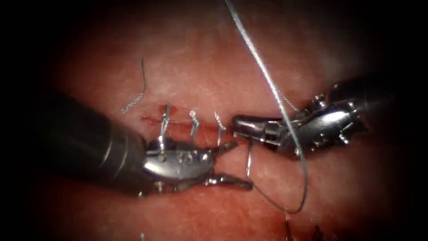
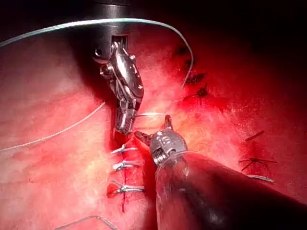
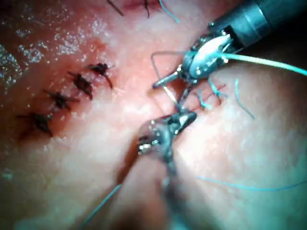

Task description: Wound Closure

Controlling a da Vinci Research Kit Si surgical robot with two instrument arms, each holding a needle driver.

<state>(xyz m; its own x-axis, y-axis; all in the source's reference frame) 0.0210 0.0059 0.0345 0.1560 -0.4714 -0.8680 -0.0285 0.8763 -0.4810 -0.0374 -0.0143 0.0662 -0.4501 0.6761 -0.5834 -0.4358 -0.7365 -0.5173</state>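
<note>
Left tool [image 1: 229, 163]: jaws spread, holding nothing.
Right tool [image 1: 243, 127]: jaws pressed together, seemingly pinching the needle [image 1: 248, 163] near its upper end (contact is dim), at the cut's [image 1: 149, 119] right end.
Risk: the slack thread [image 1: 267, 80] could snag the spread jaws.

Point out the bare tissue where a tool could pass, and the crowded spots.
Bare tissue lies above the stitches, between the cut thread end and the long thread. Crowded: the cut's right end, where the open, empty left pincer meets the right pincer, shut on the needle near its end, seemingly outside tissue.
</note>
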